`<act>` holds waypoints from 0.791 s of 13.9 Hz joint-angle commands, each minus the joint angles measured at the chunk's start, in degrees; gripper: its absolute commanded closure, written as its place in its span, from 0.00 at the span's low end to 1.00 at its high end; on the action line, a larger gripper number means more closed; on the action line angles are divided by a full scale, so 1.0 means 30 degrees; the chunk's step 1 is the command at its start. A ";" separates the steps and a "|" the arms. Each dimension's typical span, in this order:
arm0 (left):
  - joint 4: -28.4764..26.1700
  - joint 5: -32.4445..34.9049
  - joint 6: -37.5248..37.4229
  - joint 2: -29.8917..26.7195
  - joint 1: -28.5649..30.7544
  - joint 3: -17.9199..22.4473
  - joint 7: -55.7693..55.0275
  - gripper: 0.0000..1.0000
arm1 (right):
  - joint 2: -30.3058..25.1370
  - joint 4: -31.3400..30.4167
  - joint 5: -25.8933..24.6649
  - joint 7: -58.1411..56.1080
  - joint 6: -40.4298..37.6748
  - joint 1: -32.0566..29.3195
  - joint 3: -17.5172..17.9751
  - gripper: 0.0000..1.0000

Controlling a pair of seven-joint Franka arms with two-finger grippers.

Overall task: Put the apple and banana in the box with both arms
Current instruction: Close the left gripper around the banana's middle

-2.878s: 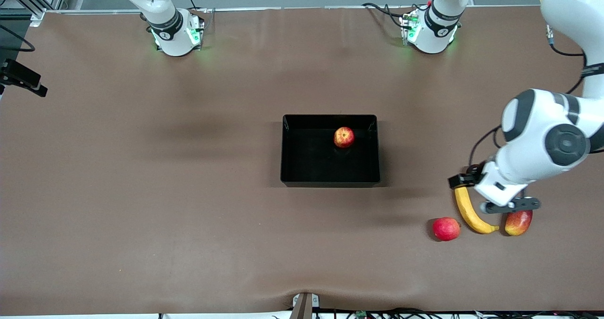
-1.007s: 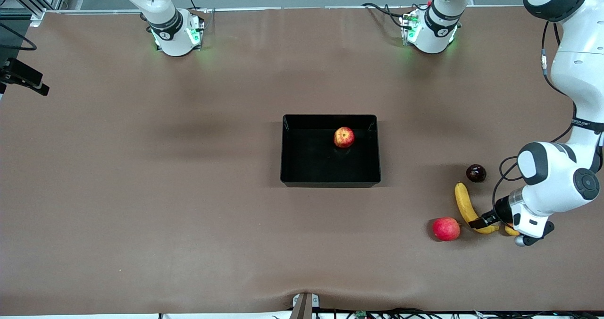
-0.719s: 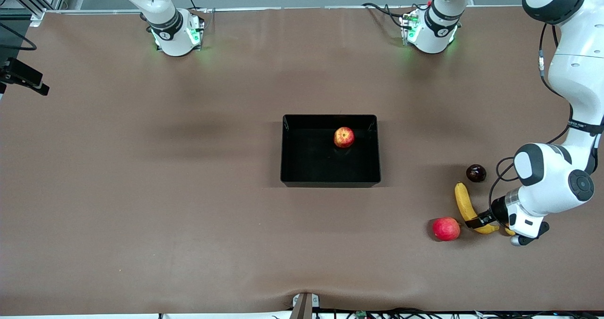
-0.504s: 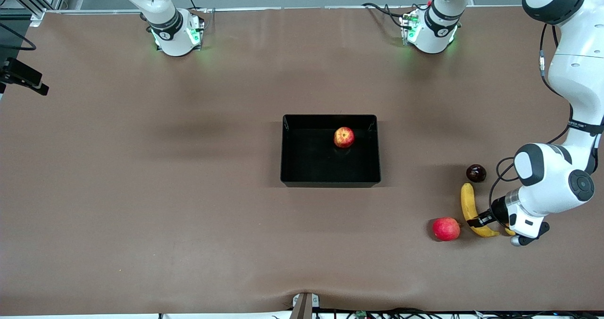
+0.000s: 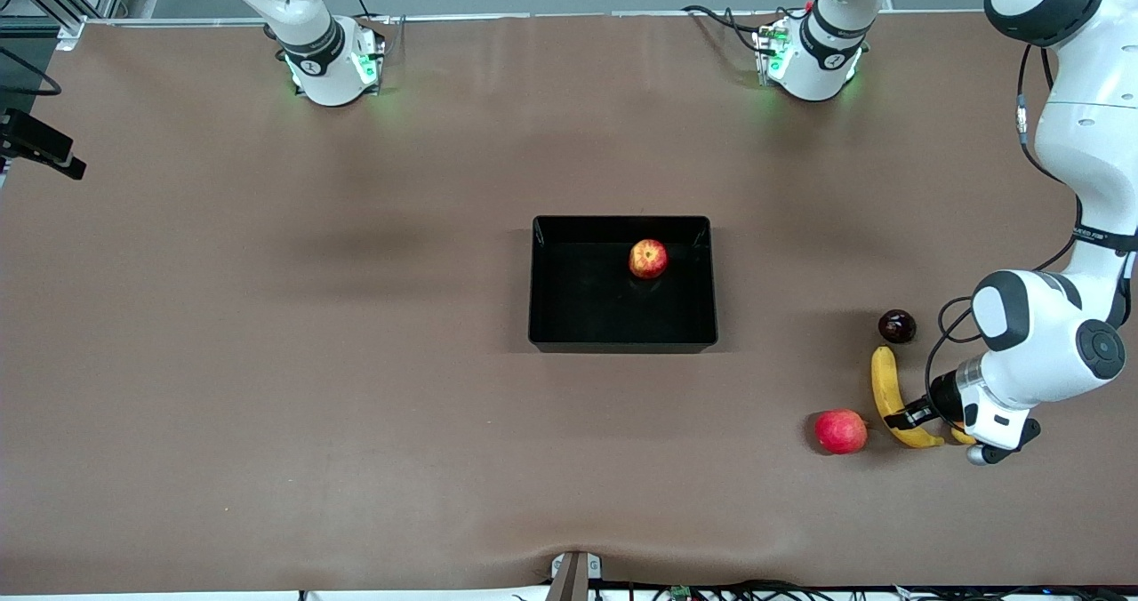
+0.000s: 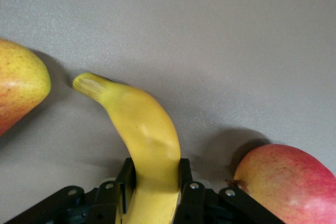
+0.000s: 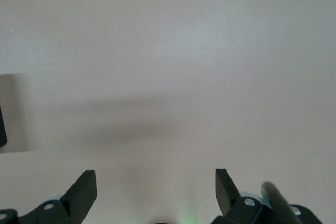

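Your left gripper (image 5: 909, 417) is clamped on the banana (image 5: 892, 394); your right gripper (image 7: 156, 190) waits with fingers apart over bare table (image 5: 267, 361).

Your left arm bends low at its end of the table. The banana lies between the fingers (image 6: 185, 179), gripped near its middle, long axis pointing toward the bases. The apple (image 5: 648, 259) sits in the box (image 5: 544, 334).

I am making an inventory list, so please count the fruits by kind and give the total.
Apple, in the box: 1
Banana, gripped by the left gripper: 1
Pinkish-red round fruit: 1
Mango, mostly hidden: 1
Dark round fruit: 1
Total: 5
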 commanded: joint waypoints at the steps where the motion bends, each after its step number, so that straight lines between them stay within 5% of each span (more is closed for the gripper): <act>1: 0.0374 -0.0200 -0.0073 0.0015 -0.0135 -0.0060 -0.0057 1.00 | -0.0177 -0.0045 0.0075 -0.0020 -0.0171 -0.0269 0.0142 0.00; 11: 0.2660 -0.0025 -0.5107 -0.1388 -0.1597 -0.0236 -0.0145 1.00 | -0.0177 -0.0045 0.0104 -0.0020 -0.0170 -0.0298 0.0112 0.00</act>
